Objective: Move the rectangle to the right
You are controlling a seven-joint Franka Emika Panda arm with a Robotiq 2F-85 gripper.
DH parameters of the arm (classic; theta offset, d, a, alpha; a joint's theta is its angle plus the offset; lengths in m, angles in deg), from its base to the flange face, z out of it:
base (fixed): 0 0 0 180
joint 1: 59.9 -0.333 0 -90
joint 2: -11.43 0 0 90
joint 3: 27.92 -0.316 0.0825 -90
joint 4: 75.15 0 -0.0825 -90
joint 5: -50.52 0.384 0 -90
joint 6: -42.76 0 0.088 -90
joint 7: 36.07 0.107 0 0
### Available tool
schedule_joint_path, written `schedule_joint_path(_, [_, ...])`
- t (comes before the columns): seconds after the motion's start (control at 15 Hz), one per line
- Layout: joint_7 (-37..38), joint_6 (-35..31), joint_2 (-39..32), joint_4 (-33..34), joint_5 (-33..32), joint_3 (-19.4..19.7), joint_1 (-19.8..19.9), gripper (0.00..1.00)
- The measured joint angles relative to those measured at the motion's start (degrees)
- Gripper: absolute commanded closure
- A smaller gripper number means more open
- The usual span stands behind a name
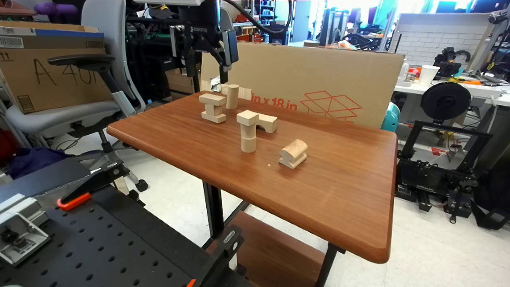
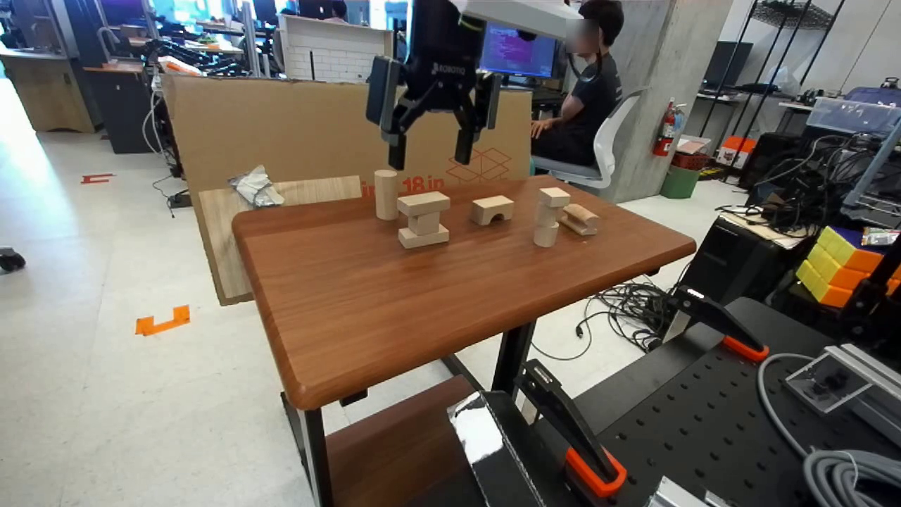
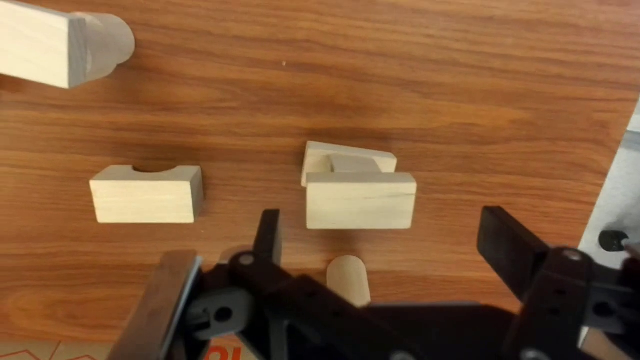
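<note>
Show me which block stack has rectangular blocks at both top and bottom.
The three-piece stack beside the tall upright cylinder. The slim tower stands on a short cylinder instead; the third stack has a rounded top.

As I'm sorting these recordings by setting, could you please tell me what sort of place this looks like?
Most likely a robotics lab or workshop, judging by the perforated board, what looks like a 3D printer and the tangled cables.
</note>
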Motion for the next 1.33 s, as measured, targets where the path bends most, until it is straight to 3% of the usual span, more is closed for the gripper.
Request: schedule_joint_path(1.33, [1.40, 7.79, -8.43, 9.11, -1.61, 2.76, -3.63, 0.00])
